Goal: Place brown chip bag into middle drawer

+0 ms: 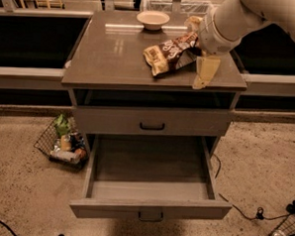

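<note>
The brown chip bag (169, 53) lies on the cabinet top, right of centre, dark brown with tan ends. My gripper (200, 48) hangs from the white arm at the bag's right end. It is open, with one pale yellow finger (207, 71) pointing down to the countertop just right of the bag and the other behind the bag's far end. It holds nothing. The middle drawer (150, 208) is pulled out wide below and its inside is bare. The drawer above it (152, 121) is shut.
A pale round bowl (152, 19) stands at the back of the cabinet top (106, 53). A wire basket of groceries (62, 143) sits on the floor left of the cabinet. Cables and small items lie on the floor at the lower right (280, 231).
</note>
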Robot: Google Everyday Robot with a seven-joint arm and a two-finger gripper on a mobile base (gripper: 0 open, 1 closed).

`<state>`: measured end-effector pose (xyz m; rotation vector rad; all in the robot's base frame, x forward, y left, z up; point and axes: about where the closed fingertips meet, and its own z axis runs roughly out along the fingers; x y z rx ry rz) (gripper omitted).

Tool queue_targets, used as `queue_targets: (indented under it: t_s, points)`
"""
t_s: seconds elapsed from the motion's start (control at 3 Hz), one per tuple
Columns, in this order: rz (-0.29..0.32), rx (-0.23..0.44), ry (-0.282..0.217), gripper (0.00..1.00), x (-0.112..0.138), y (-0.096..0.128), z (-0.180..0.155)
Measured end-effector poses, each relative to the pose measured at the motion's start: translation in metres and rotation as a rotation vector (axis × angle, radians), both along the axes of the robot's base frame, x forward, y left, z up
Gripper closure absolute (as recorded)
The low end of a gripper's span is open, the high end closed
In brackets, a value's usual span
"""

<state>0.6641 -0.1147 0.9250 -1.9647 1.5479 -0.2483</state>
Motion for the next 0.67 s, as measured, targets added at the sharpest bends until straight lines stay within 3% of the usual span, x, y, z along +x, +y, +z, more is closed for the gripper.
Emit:
queue_targets:
  t_s: [0.33,0.67]
  points:
    - [0.021,-0.007,-0.003,0.00,0.011,0.004,-0.008]
    - [0.057,-0.040,-0.034,0.00,0.051,0.008,-0.027]
